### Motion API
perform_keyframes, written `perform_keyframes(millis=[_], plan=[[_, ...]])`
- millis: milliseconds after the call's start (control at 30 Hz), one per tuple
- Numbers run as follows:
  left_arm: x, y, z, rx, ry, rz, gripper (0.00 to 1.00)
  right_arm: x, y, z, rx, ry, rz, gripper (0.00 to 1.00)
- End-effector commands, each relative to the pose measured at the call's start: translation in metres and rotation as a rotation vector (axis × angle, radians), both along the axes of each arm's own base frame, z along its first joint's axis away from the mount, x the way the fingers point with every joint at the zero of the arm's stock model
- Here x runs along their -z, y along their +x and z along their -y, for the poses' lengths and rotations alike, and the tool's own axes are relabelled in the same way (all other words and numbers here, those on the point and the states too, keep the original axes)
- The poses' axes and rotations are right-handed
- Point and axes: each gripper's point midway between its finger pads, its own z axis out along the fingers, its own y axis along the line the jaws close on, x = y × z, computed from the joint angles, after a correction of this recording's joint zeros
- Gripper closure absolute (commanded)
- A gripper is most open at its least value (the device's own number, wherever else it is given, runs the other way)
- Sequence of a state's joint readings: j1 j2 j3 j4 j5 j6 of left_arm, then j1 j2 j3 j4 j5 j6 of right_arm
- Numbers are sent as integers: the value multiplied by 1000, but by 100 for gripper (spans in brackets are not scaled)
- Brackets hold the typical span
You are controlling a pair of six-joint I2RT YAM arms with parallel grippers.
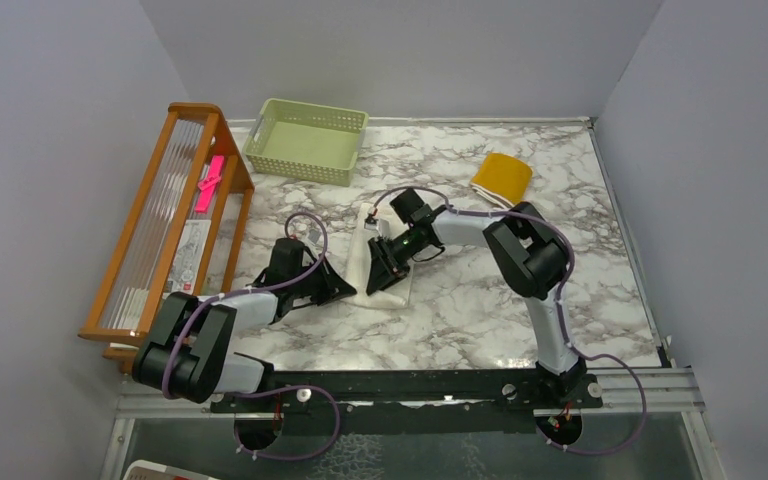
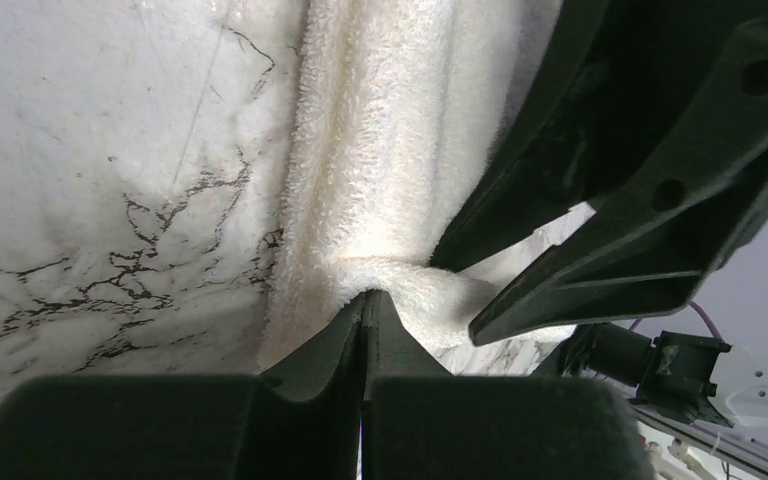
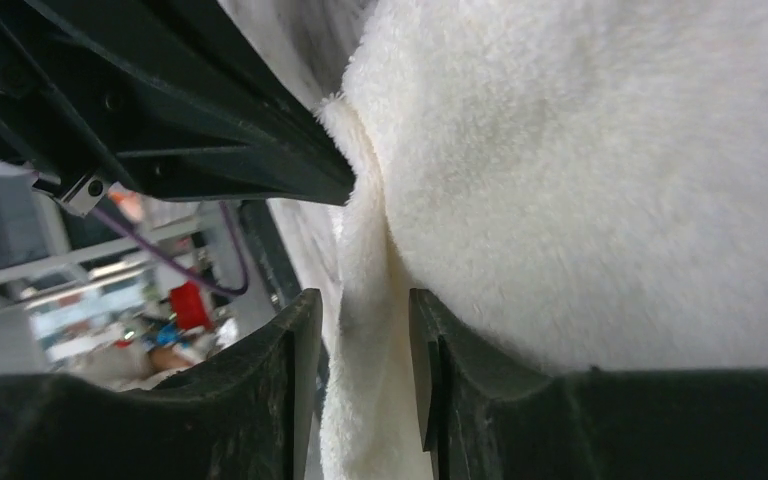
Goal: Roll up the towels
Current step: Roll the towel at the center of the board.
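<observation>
**Risks.** Could lose the cream towel from the left jaws, which are clenched on only a thin pinch of its edge and likely to slip under any pull. Could knock the left jaws against the right jaws, since both work almost touching over the same strip of cloth, the right jaws open with a fold of that towel loose between the pads. Could drag the cloth across the marble surface instead of turning it if pulled unevenly, giving a loose or skewed roll. Could bunch the pile where the two pairs of jaws oppose.

**Location.** Cream towel at the centre of the surface, long side running from 12 to 6 o'clock, partly gathered; judged mid-roll, not finished. Mustard towel well apart at 1 o'clock, a compact bundle; rolled or merely folded, cannot tell.

**Count.**
- Towels: two.
- Arms: two, one pair of jaws each.
- Green basket: one, at 11 o'clock.
- Wooden rack: one, at 9 o'clock, holding one pink item.
</observation>
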State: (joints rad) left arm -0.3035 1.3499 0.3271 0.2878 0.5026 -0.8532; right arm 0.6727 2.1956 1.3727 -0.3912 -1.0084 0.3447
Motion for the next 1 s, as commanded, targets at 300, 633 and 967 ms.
perform_keyframes(millis=[300, 633, 967], plan=[[44, -18, -27, -35, 163, -53, 100, -66, 17, -7, 18, -28, 509, 97], [52, -22, -33, -28, 207, -70, 100, -5, -32, -3, -102, -176, 405, 99], [53, -21, -35, -12, 230, -65, 100, -1, -18, 25, -67, -237, 434, 99]])
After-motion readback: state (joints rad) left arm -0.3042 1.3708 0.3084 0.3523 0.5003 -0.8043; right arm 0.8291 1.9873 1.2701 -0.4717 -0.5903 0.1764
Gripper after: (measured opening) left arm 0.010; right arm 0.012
